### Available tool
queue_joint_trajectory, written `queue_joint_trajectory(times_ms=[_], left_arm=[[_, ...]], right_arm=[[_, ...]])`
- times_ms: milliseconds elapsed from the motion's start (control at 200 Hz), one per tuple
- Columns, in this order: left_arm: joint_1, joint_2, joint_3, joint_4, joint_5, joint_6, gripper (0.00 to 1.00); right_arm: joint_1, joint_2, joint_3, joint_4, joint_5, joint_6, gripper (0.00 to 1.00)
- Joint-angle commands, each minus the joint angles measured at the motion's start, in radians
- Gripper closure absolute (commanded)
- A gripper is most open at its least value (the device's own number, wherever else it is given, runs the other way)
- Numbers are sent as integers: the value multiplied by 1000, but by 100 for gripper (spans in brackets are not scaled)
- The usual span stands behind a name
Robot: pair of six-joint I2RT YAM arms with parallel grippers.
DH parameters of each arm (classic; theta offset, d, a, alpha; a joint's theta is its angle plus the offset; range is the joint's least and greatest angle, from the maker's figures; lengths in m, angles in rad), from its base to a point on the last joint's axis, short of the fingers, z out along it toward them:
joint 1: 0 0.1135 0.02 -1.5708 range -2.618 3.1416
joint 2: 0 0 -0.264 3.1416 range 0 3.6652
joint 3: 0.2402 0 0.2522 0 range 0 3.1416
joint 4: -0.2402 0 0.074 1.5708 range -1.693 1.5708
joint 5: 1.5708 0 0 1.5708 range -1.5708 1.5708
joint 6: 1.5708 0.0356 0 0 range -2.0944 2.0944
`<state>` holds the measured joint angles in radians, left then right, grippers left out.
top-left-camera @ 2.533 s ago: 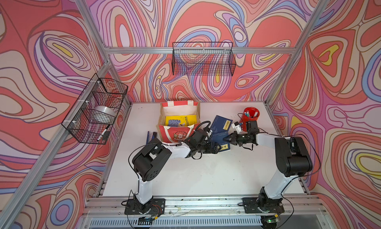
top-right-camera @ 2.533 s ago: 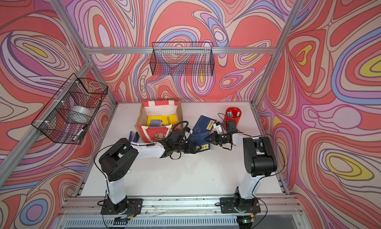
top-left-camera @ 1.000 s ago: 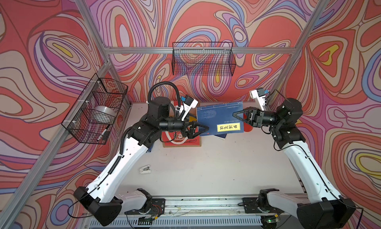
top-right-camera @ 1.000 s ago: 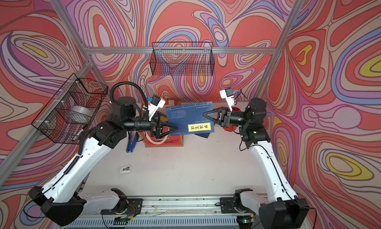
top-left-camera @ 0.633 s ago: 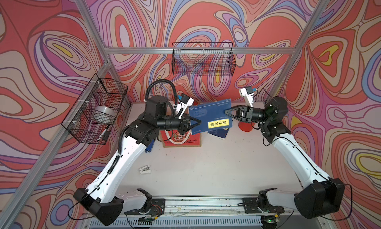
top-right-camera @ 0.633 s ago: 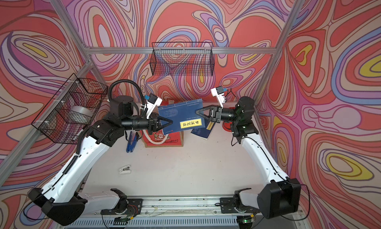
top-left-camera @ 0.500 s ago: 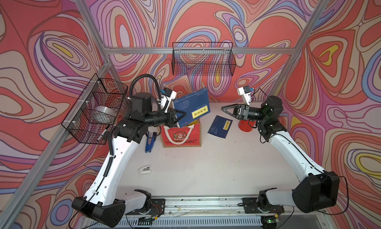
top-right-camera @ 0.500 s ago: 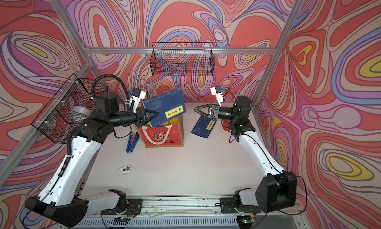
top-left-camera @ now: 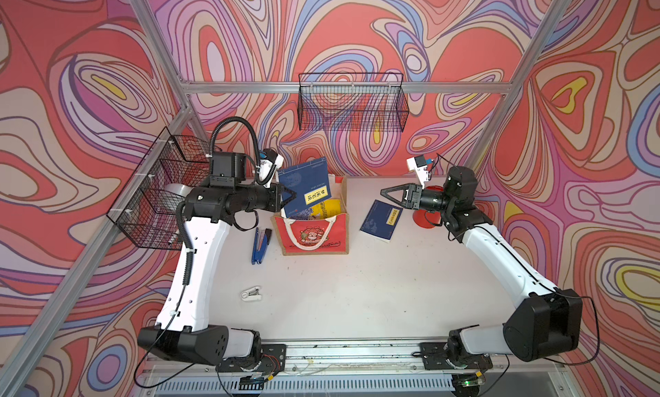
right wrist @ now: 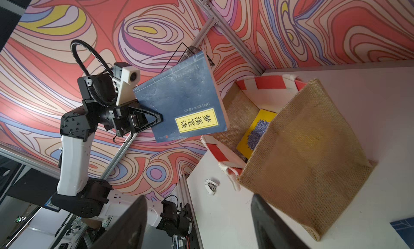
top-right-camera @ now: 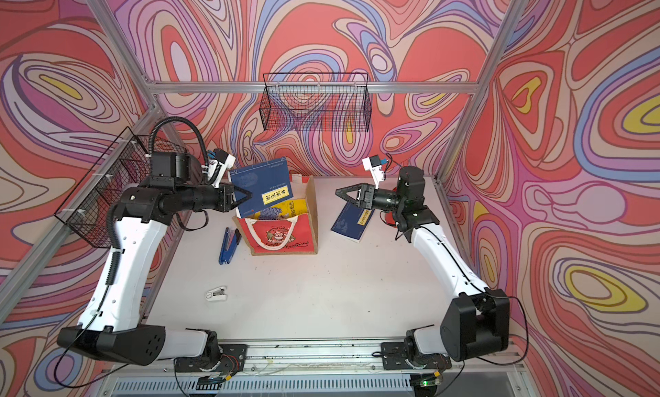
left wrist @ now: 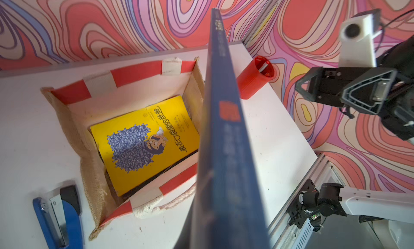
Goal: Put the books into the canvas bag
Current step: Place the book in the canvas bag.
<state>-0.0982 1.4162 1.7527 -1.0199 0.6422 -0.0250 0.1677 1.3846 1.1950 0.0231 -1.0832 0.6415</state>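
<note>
- Handed over within the last second, one navy book (top-left-camera: 305, 184) had passed from between both arms to the left gripper (top-left-camera: 291, 195) alone. Its jaws pinched the book's edge, and the tilted cover hung over the open canvas bag (top-left-camera: 314, 236) directly beneath them.
- Opposite, the right gripper (top-left-camera: 389, 198) had let go and drawn back, jaws spread and empty, with a second navy book (top-left-camera: 380, 220) flat on the table just below them.
- One yellow-covered book (left wrist: 145, 142) already lay in the bag's bottom. By my reckoning, one book was about to go in and one remained to fetch.
- On the white tabletop (top-left-camera: 357, 291) sat a blue stapler (top-left-camera: 259, 245), a red pen cup (left wrist: 255, 80) and a small white clip (top-left-camera: 251, 293). Swirling red-pink walls and wire baskets (top-left-camera: 351, 104) ringed the cell.
</note>
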Motion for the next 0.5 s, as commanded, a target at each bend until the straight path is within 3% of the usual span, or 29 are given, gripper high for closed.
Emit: queue_joint_trajectory(times_ms=[0, 305, 496], left_arm=[[5, 67, 32, -66, -18, 46, 100], [2, 240, 123, -117, 72, 43, 100], [-4, 328, 157, -245, 11, 74, 100]], right_arm=[[6, -55, 24, -116, 33, -99, 26], [-23, -144, 0, -279, 72, -213, 26], [-70, -146, -3, -318, 62, -237, 26]])
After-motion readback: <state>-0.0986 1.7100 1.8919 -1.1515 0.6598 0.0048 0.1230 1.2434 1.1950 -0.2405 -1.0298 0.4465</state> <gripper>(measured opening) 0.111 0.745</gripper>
